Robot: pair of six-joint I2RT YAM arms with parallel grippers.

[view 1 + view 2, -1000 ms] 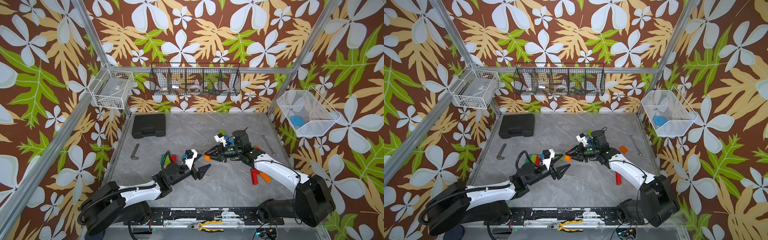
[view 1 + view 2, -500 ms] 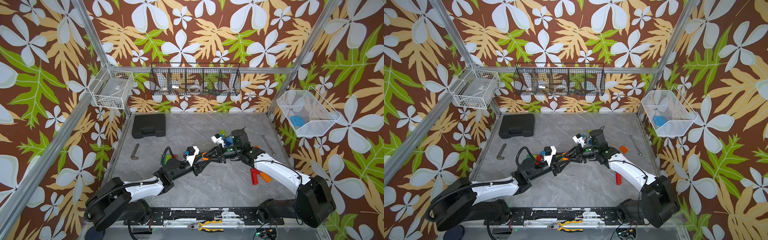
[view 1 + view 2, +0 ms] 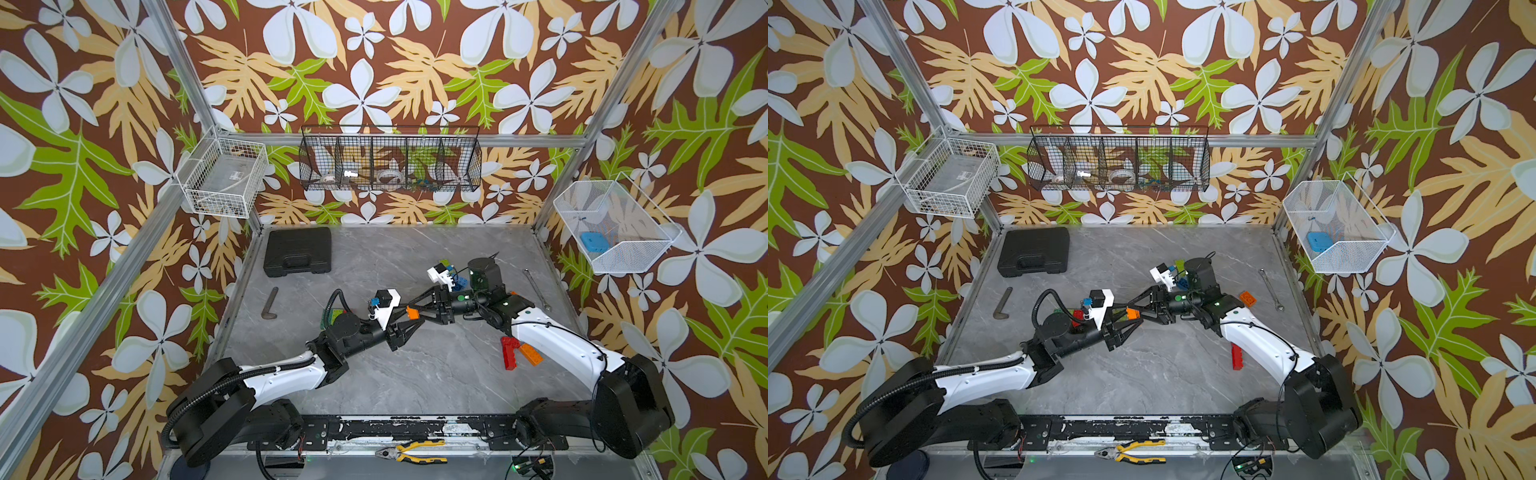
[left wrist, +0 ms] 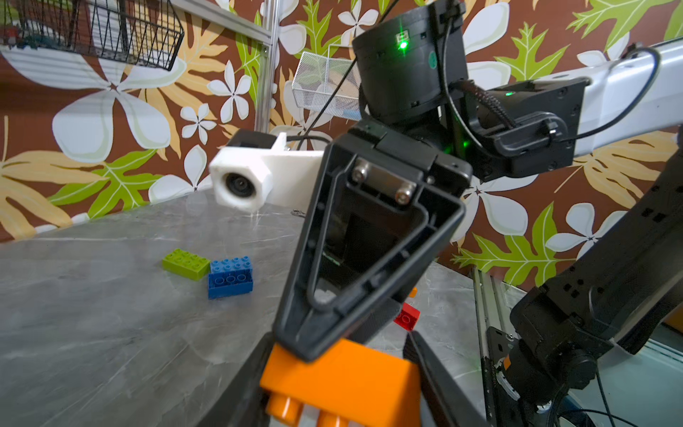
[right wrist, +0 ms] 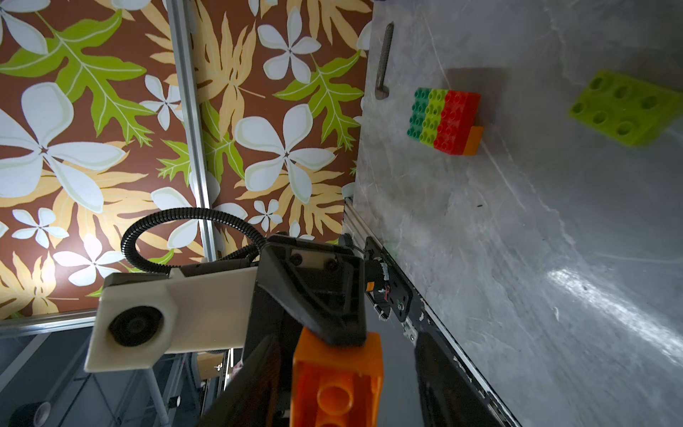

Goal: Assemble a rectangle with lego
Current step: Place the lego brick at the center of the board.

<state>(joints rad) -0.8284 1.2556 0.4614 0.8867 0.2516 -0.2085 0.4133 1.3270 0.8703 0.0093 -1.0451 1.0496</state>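
- Passing the orange brick [image 3: 411,312] across in mid-air: a second ago the right pincer [image 3: 417,309] alone clenched it. Since then the left pincer [image 3: 409,323] has closed on it and the right has let go.
- The brick now belongs to the left side, probably bound for the half-built block [image 5: 445,120] on the table [image 3: 415,374].
- The brick sits gripped between the left pincer's fingers, clear of the table. The right pincer's spread fingers flank it, with a gap on one side in the right wrist view.

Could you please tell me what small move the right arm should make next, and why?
Probably draw the right pincer straight back: its jaws stand clear on both sides of the orange brick, which the left pincer appears to clamp.
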